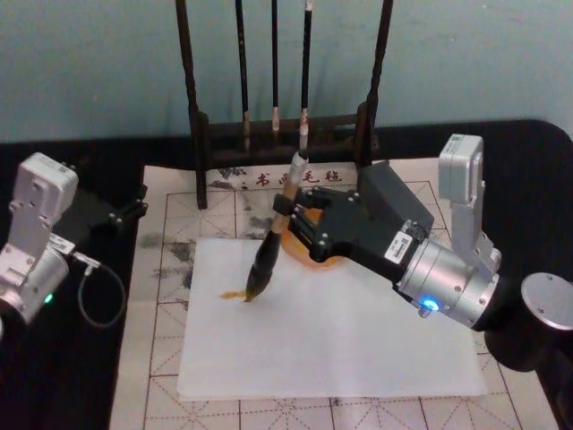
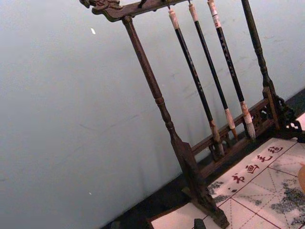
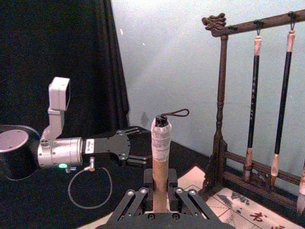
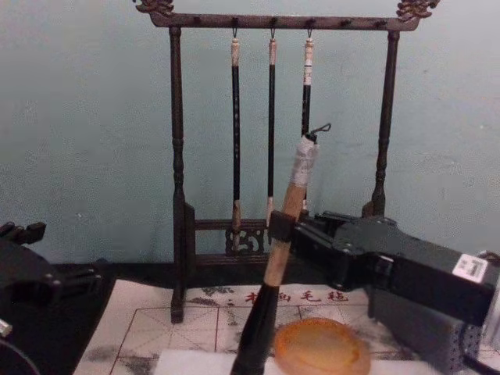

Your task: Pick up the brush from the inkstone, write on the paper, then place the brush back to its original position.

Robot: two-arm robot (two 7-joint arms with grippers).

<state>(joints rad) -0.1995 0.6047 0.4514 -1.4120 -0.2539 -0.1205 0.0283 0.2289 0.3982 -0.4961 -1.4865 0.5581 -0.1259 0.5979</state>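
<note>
Over our surface's (image 1: 63, 385) white paper (image 1: 340, 313) the right pincer (image 1: 288, 213) clamps the tilted brush (image 1: 265, 258), tip on the sheet, while our chest view adds the inkstone (image 4: 322, 346) just beside it and our right wrist view the left pincer (image 3: 139, 145), idle, fingers spread.

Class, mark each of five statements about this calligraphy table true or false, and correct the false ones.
1. The right pincer grips the brush by its wooden handle. True.
2. The brush tip hangs well above the paper. False: it touches the paper, at a yellowish-brown mark.
3. Four thin brushes hang on the rack. False: three thin brushes hang there.
4. The orange inkstone lies beneath the right pincer. True.
5. The left pincer holds the inkstone. False: it sits at the left over the black cloth, holding nothing.
</note>
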